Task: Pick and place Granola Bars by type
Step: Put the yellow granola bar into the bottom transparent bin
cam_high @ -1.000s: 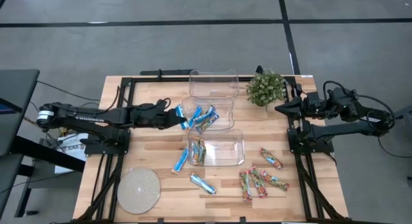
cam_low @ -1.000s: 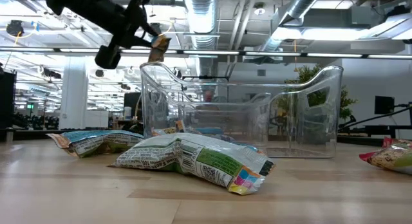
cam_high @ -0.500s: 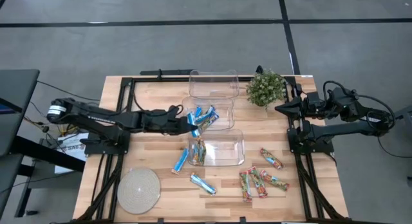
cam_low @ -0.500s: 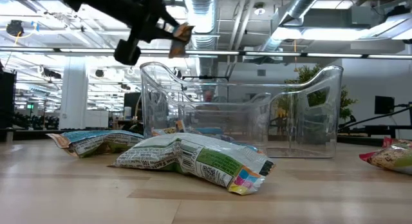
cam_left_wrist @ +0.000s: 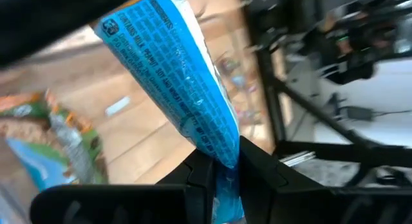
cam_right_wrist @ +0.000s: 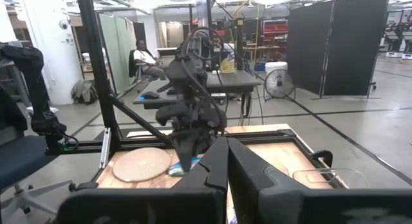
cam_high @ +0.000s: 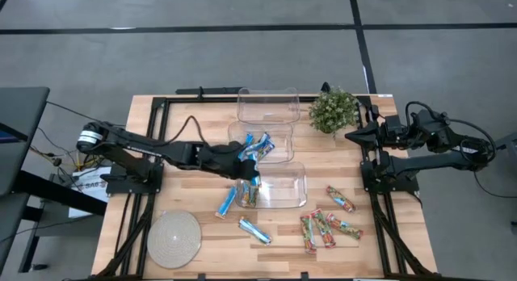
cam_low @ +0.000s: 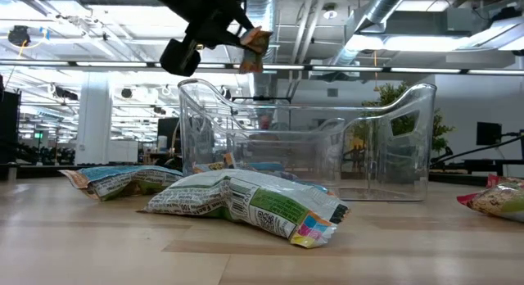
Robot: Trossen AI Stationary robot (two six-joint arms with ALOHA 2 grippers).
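- Step: transport. My left gripper (cam_high: 246, 162) is clamped on a blue bar (cam_left_wrist: 177, 82), airborne between middle bin (cam_high: 279, 129) and near bin (cam_high: 292, 188).
- Blue bars already lie in middle bin, at 12 o'clock from gripper.
- Next: centre over the matching bin, lower, release.
- My right gripper (cam_right_wrist: 226, 161) is closed, empty, parked at table's 3 o'clock edge.

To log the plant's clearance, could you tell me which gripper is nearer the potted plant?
Right. The right gripper sits shut just beside the plant, while the left gripper holds a blue bar over the bins, farther away.
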